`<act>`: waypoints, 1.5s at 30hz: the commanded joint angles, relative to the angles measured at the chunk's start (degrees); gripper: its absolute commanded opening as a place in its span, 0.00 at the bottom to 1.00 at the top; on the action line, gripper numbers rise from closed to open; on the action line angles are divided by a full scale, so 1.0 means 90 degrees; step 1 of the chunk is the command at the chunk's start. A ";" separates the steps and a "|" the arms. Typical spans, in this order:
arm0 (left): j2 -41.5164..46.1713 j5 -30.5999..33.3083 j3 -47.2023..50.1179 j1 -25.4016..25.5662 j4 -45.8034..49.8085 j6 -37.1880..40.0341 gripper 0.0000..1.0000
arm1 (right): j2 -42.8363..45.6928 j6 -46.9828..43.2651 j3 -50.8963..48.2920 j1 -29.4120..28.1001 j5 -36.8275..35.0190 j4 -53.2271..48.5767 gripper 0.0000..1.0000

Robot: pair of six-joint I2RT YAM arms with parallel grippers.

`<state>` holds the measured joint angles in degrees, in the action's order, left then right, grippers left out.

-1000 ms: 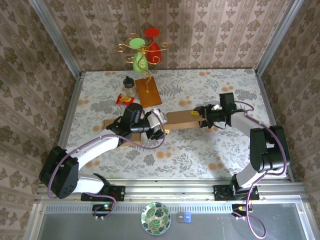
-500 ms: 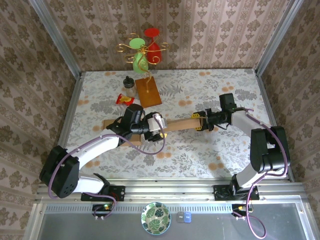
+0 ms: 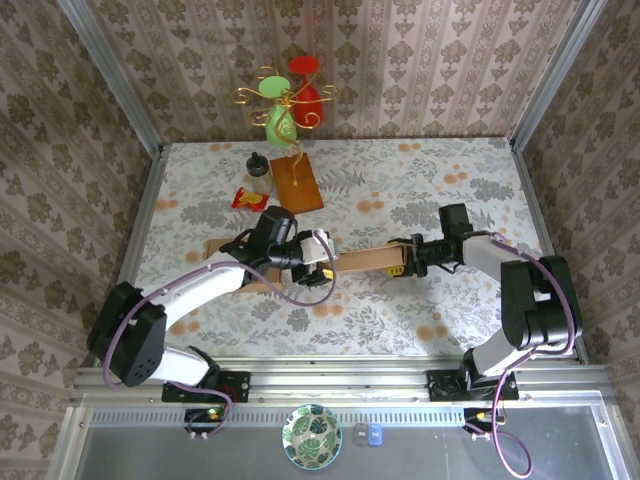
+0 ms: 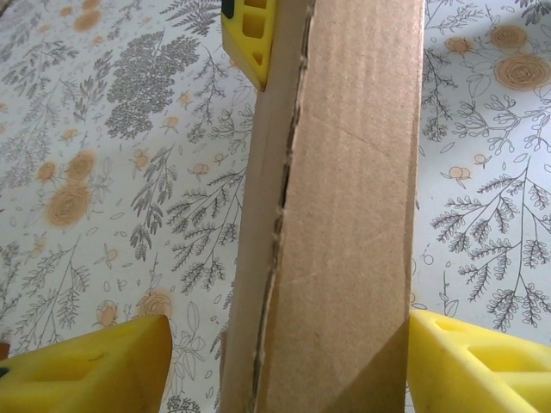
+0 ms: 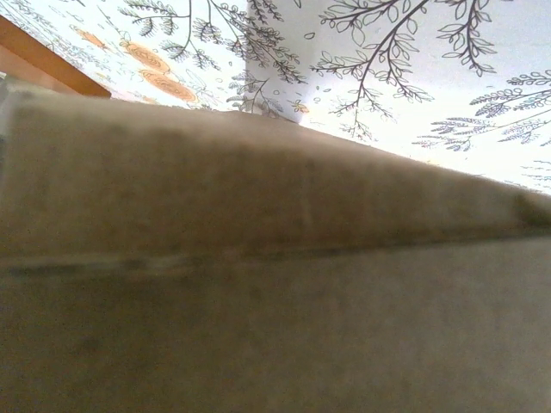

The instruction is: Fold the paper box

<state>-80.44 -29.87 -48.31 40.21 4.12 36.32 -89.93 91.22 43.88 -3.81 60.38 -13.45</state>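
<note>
1. A patterned bowl (image 3: 311, 437) sits on the near ledge, in front of the arm bases.
2. The paper box (image 3: 365, 261) lies mid-desk, long, narrow and brown, with standing sides. Its long axis runs left to right, roughly parallel to the near edge. One end points toward the left wall and the other toward the right arm.
3. The left tool (image 3: 312, 265) straddles the box at its left end with its jaws spread. In the left wrist view one yellow finger (image 4: 478, 361) touches the cardboard, and the other (image 4: 86, 374) stands apart from it with floral desk (image 4: 129, 172) showing between.
4. In that view the box (image 4: 344, 215) runs straight away from the camera, and a ragged crease follows its length.
5. The right tool (image 3: 404, 260) pinches the box's right end, with a yellow finger (image 4: 248, 34) against its side. Blurred cardboard (image 5: 258, 301) sits close to the right wrist camera.
6. Farther back stand a small bottle (image 3: 260, 172), a red-and-yellow packet (image 3: 246, 198) and an orange-brown board (image 3: 297, 183).
7. A wire ornament (image 3: 285, 100) with green and red pieces stands at the back wall.
</note>
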 commanded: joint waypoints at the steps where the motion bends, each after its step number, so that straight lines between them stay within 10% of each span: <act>1: -0.0133 -0.0162 -0.0235 0.0060 0.0243 0.0186 0.70 | -0.0191 0.0331 -0.0141 -0.0045 0.0017 0.0159 0.42; 32: -0.1384 -0.0600 -0.1744 0.0100 0.1651 0.0070 0.52 | 0.0160 -0.0570 0.0434 0.1267 -0.0879 -0.1205 0.70; 45: -0.1546 -0.0569 -0.1888 0.0081 0.1728 -0.0484 0.48 | 0.2736 -0.2645 0.1468 0.1397 -0.4944 -0.3758 0.65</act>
<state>-93.19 -33.89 -64.20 40.84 17.17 34.20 -70.08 75.16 55.13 10.90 29.56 -38.26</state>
